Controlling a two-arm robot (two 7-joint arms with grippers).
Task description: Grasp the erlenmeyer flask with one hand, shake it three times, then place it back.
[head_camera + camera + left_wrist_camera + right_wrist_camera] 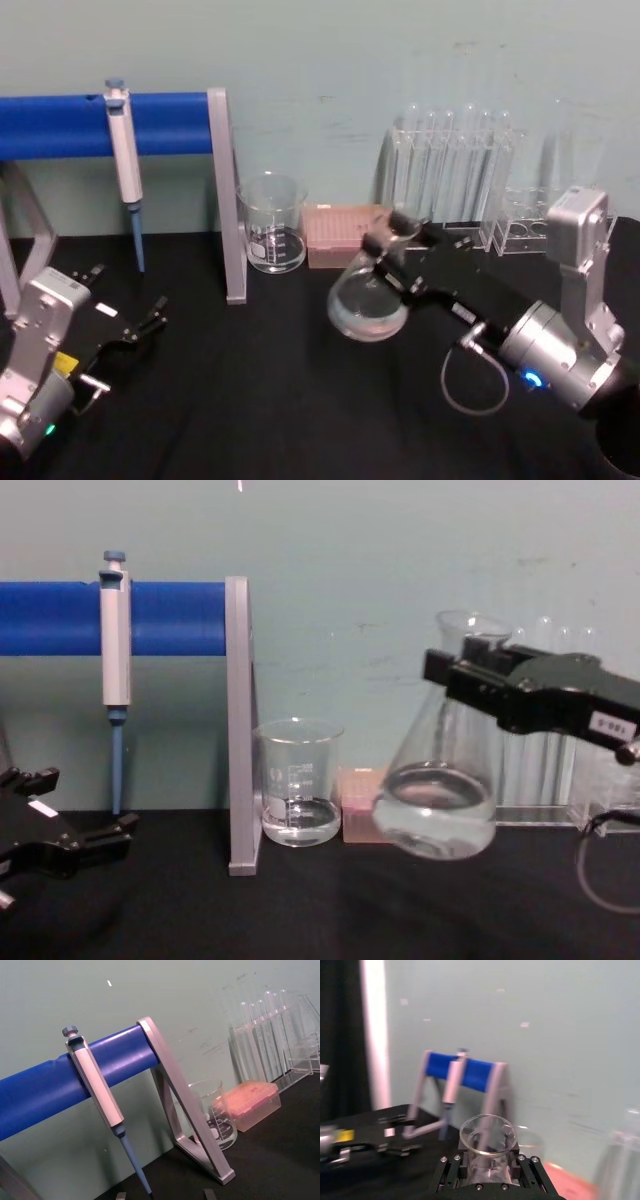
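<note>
Right of the beaker (300, 780), tilted erlenmeyer flask (437, 800), neck between right gripper (462, 675) fingers (480, 692)

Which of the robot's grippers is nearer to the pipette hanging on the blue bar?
The left. The left gripper sits open just in front of the tip of the pipette; the right gripper is well off to the right, shut on the neck of the flask.

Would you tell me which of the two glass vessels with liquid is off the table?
The erlenmeyer flask, tilted, held at its neck by the right gripper; the beaker stands on the table.
</note>
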